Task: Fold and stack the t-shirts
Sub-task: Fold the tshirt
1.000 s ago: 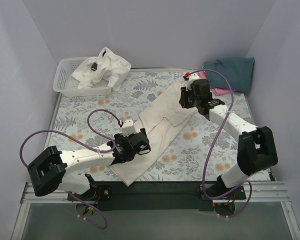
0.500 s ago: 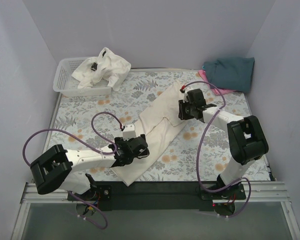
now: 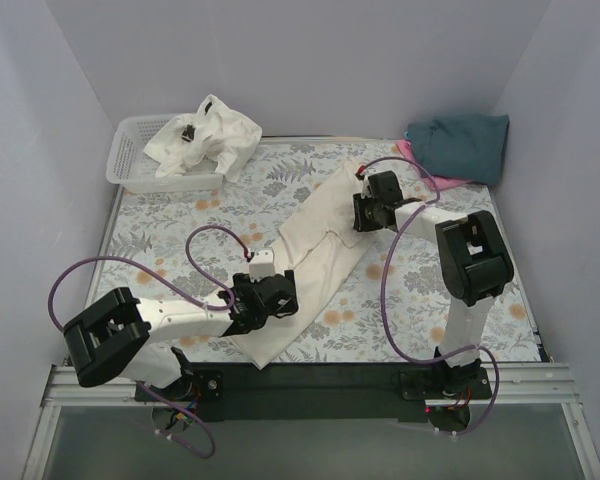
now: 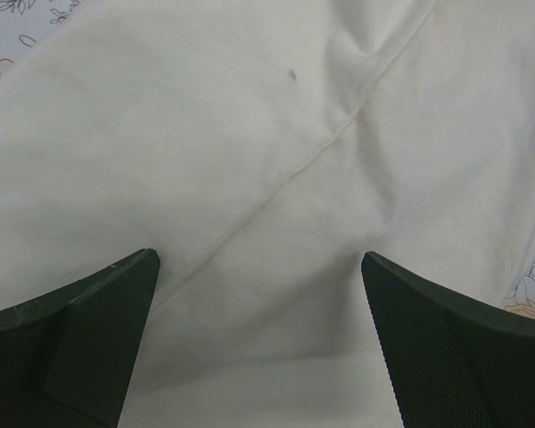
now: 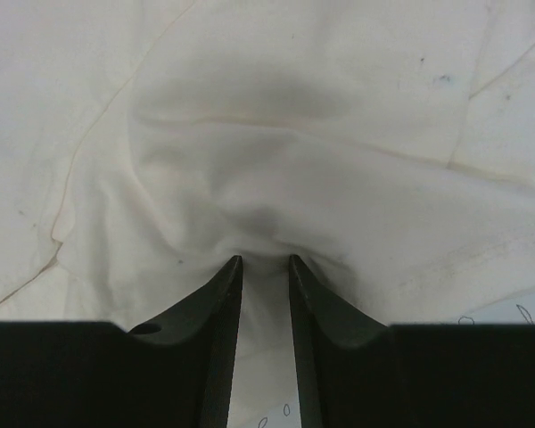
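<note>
While pale lilac walls (image 3: 280,60) box in 3 sides, the floral-print table (image 3: 170,235) carries a cream tee (image 3: 325,245) laid diagonally mid-surface. L gripper (image 4: 259,267) hangs spread wide over its near end; R gripper (image 5: 263,260) pinches a fold at its far end. Teal tee (image 3: 462,145) sits far-right.

— The cream t-shirt (image 4: 276,134)?
— Soft matt cloth, with a fine stitched seam.
— The left gripper (image 4: 259,257)?
— Matt black fingers (image 4: 446,357) — one finely stippled.
— The basket (image 3: 130,165)?
— White plastic lattice.
</note>
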You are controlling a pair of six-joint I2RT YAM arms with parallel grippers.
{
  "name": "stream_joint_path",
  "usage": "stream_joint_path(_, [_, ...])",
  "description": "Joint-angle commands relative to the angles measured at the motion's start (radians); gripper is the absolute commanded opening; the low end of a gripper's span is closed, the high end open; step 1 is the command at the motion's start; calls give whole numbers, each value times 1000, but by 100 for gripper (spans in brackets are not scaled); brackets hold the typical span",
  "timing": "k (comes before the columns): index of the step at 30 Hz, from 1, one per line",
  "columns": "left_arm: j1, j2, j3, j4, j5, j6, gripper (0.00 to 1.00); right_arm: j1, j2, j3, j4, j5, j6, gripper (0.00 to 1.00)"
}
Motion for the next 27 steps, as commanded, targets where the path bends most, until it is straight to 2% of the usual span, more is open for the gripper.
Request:
stream_joint_path(1, [-3, 32, -21, 31, 139, -43, 89, -4, 66, 74, 9, 13, -21, 24])
stream_joint_path(7, [-4, 22, 19, 52, 197, -96, 89, -12, 180, 225, -18, -19, -47, 24])
stream_joint_path(11, [-16, 32, 50, 60, 229, -134, 89, -13, 285, 394, -66, -48, -74, 24])
stream_joint_path(18, [-46, 101, 76, 132, 269, -182, 89, -15, 420, 617, -137, -91, -128, 24])
stream_joint_path(27, [-70, 204, 137, 215, 286, -172, 89, -15, 503, 762, -163, -160, -180, 26])
